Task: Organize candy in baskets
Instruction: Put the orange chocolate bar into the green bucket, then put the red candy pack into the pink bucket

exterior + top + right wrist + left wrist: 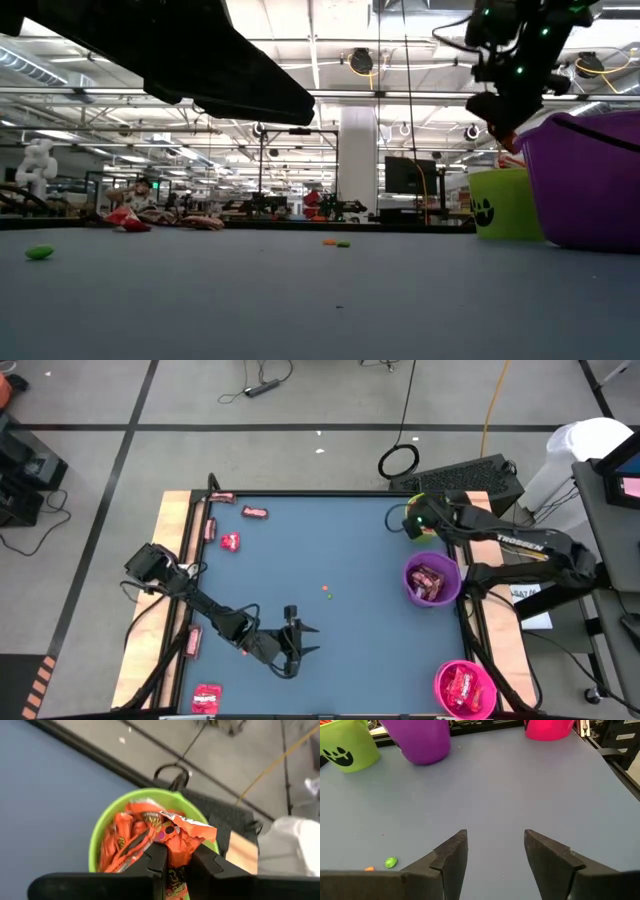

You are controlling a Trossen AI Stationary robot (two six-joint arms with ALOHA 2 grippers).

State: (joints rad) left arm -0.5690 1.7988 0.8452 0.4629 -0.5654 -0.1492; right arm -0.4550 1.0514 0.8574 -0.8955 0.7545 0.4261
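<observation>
Right claw grips orange candy over green basket

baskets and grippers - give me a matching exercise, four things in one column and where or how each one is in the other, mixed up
Things:
1. purple basket
2. pink basket
3. left gripper
4. right gripper

Places or states:
A. open, above bare mat near the table's front edge
B. shut on an orange wrapper over the green basket
C. at the table's front right corner, red candy inside
D. at the right edge, between the other two baskets

Pairs: 1-D, 2-C, 3-A, 4-B
</observation>
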